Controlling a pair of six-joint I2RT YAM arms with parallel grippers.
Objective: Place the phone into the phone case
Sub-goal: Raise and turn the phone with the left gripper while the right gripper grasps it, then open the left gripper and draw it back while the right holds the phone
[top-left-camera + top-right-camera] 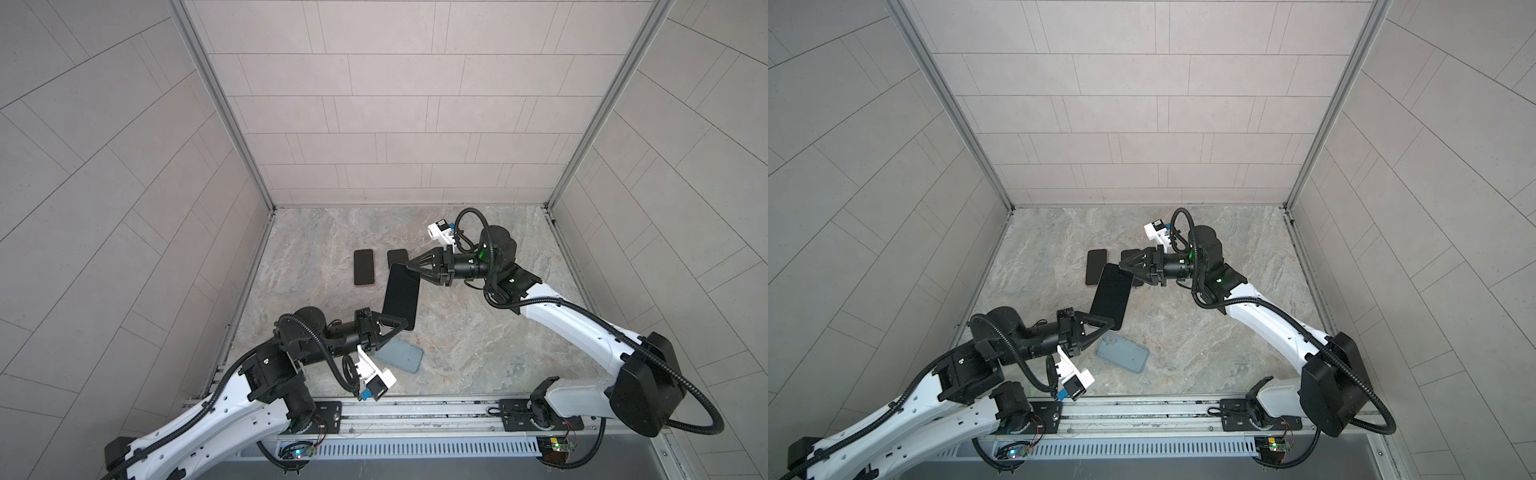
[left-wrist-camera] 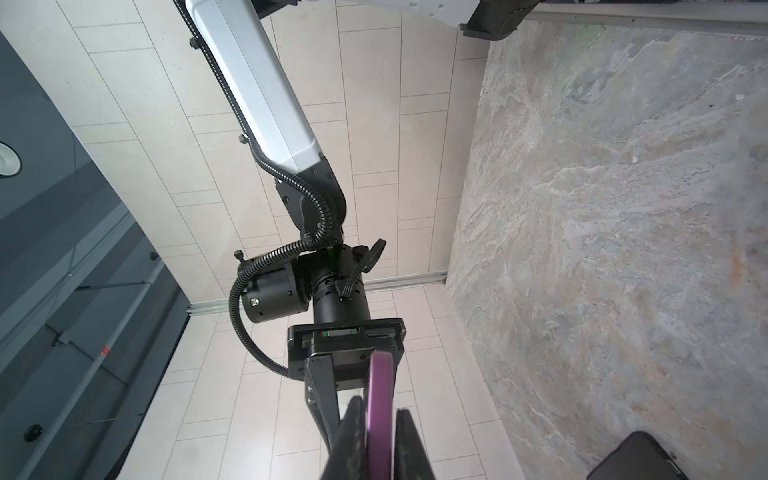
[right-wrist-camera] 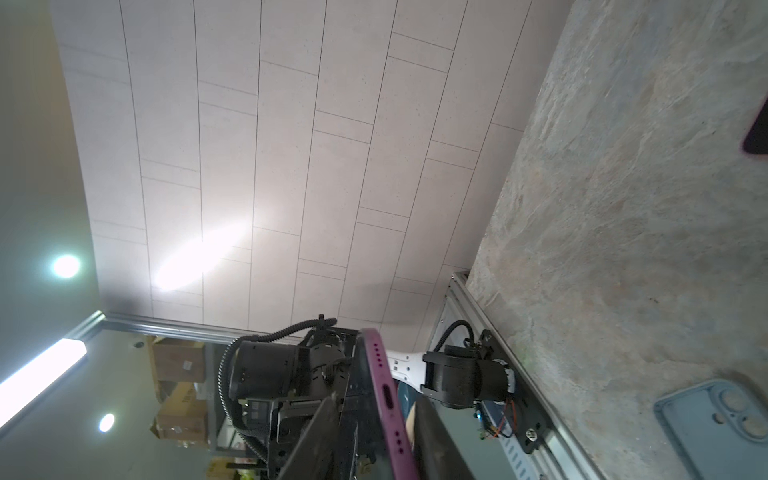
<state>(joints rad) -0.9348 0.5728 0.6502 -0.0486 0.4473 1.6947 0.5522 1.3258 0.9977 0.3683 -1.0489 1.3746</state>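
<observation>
A phone [image 1: 401, 295] [image 1: 1111, 295] with a black screen and a purple rim hangs above the table, tilted, between both grippers. My left gripper [image 1: 403, 323] [image 1: 1113, 323] is shut on its near end; the purple rim [image 2: 380, 382] sits pinched between the two fingers [image 2: 353, 436]. My right gripper [image 1: 409, 267] [image 3: 376, 401] straddles the far end with the charging port [image 3: 386, 397]. One finger lies against the screen and a thin gap shows at the other. The grey-blue phone case [image 1: 403, 355] [image 1: 1122, 352] [image 3: 706, 428] lies inside-up on the table just below the left gripper.
Two more dark phones [image 1: 364, 267] [image 1: 397, 257] lie flat on the marble table [image 1: 478, 332] behind the held one, the second partly hidden by the right gripper. Tiled walls close in the back and both sides. A metal rail [image 1: 415, 405] runs along the front edge.
</observation>
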